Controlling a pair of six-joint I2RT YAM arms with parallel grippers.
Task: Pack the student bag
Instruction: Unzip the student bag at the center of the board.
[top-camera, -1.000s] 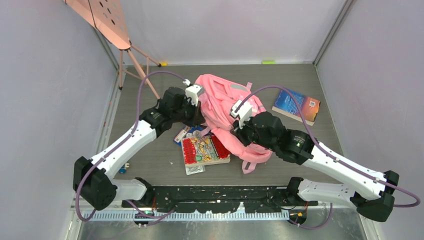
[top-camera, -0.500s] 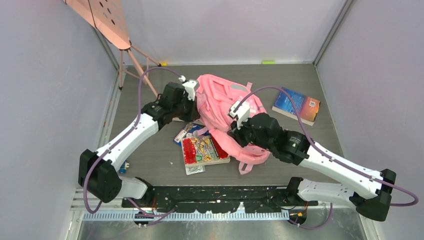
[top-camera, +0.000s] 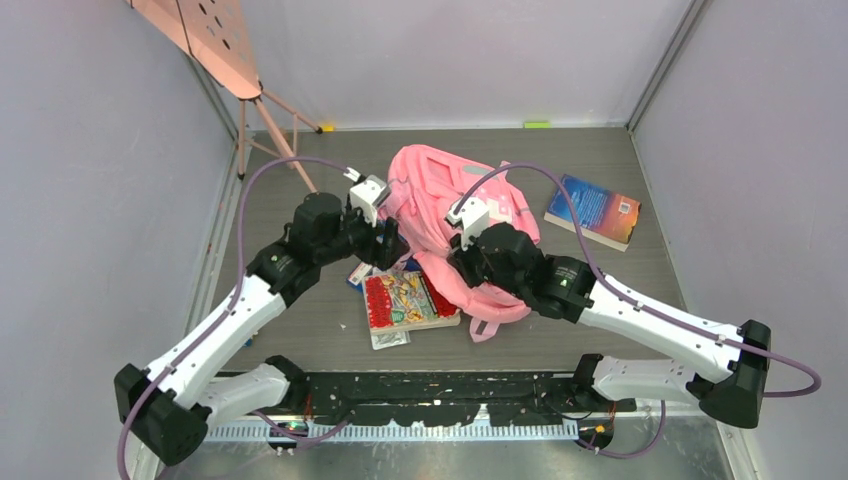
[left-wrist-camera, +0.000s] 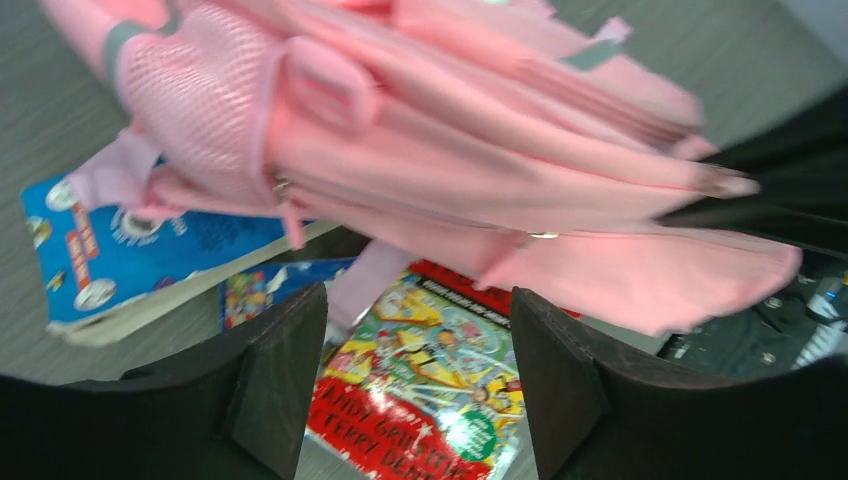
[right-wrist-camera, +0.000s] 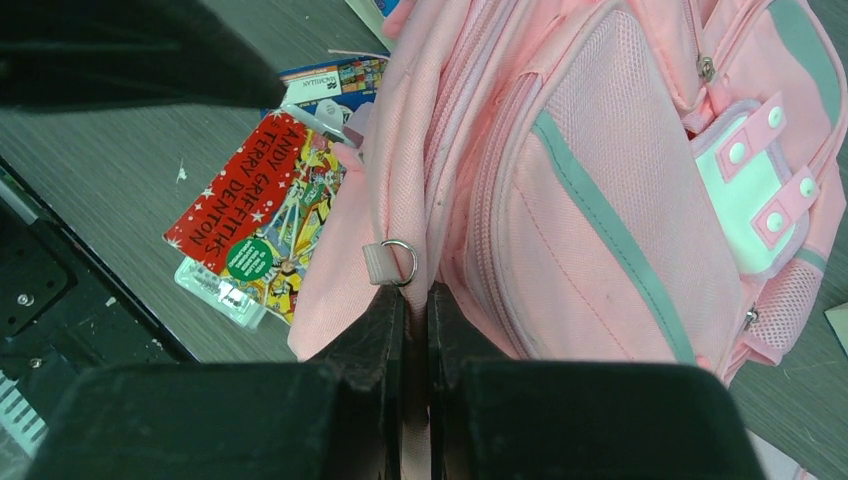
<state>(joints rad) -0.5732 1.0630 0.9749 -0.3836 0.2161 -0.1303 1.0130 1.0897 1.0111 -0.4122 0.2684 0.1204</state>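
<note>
The student bag (top-camera: 432, 195), pink with grey trim and white patches, lies crumpled mid-table. My right gripper (top-camera: 463, 262) is shut on a fold of its pink fabric just beside a small metal ring (right-wrist-camera: 400, 262), by the zip edge of the bag (right-wrist-camera: 600, 200). My left gripper (top-camera: 388, 240) stands open at the bag's left side, clear of the bag (left-wrist-camera: 450, 150), with nothing between its fingers (left-wrist-camera: 285, 370). Under it lies a red comic book (left-wrist-camera: 430, 400).
The red comic book (top-camera: 408, 300) lies in front of the bag on a clear plastic packet (top-camera: 388, 340). A blue book (left-wrist-camera: 130, 260) pokes out from under the bag. Another blue book (top-camera: 593, 210) lies at the right. A pink stand (top-camera: 215, 40) leans at the back left.
My left gripper has let go of the bag, opened, and risen a little. The right arm has shifted left, still pinching the bag, which sagged toward it.
</note>
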